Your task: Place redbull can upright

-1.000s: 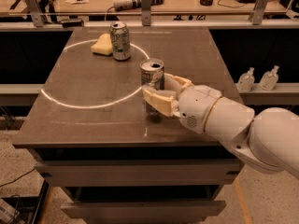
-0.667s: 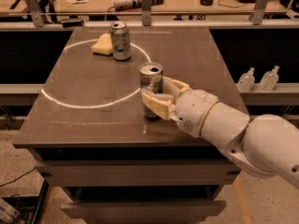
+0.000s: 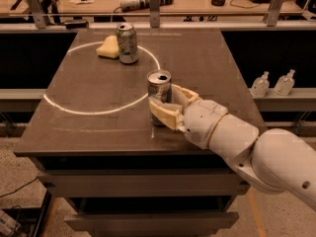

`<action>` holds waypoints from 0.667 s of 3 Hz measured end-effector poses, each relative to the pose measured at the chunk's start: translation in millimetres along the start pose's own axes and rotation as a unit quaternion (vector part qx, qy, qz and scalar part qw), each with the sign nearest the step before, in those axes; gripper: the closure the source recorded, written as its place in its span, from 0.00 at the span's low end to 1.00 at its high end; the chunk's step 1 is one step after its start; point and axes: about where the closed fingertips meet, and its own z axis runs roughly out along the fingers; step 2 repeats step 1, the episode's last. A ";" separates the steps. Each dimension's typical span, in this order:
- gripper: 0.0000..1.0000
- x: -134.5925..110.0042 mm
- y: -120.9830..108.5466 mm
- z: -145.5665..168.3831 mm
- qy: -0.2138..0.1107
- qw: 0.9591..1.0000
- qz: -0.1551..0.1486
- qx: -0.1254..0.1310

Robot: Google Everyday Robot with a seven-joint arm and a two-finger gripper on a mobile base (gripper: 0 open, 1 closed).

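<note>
The redbull can, slim and silver with its open top facing up, stands upright on the dark table near the middle, just right of the white circle line. My gripper reaches in from the right. Its tan fingers close around the can's lower half, one in front and one behind. The can's bottom is hidden behind the front finger, so I cannot tell whether it touches the table.
A wider white-and-green can stands upright at the back of the table beside a yellow sponge. A white circle is marked on the tabletop. Two small bottles sit on a ledge to the right. A cluttered bench runs behind.
The gripper and the can have shifted slightly left and down toward the table. The can has stayed upright in the grip.
</note>
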 end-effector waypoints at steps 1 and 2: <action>0.82 -0.8 1.4 1.0 0.000 1.000 0.000 -0.002; 0.82 -0.8 1.4 1.0 0.000 1.000 0.000 -0.002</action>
